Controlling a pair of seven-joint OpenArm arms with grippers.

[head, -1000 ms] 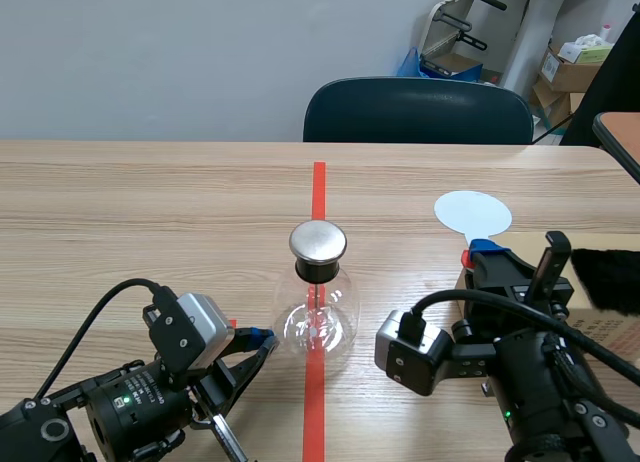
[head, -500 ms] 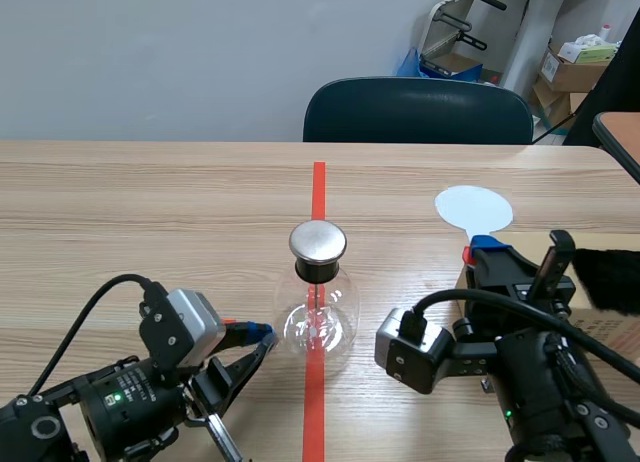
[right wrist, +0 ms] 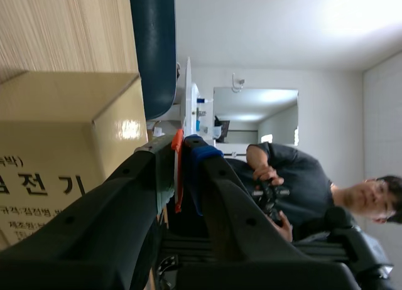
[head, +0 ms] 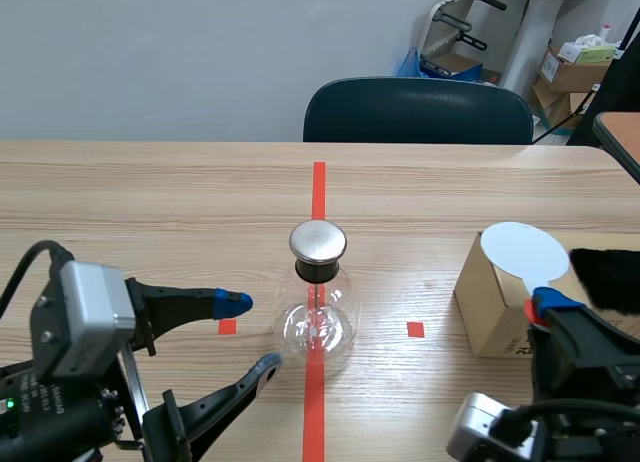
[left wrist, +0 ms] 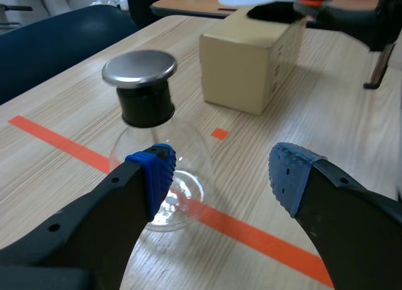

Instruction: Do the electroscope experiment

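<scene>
Electroscope flask stands at frame centre on the red tape line, with its steel cap on top. Left gripper, lower left, has its fingers spread wide just beside the bulb; I see no contact. Right gripper, lower right, is pinched on the orange stem of a white disc paddle, held in front of the open cardboard box.

Judgement: this is the put-down step; the disc is lifted but moving away from the cap. The next move calls for letting go of the disc at the right, by the box.
</scene>
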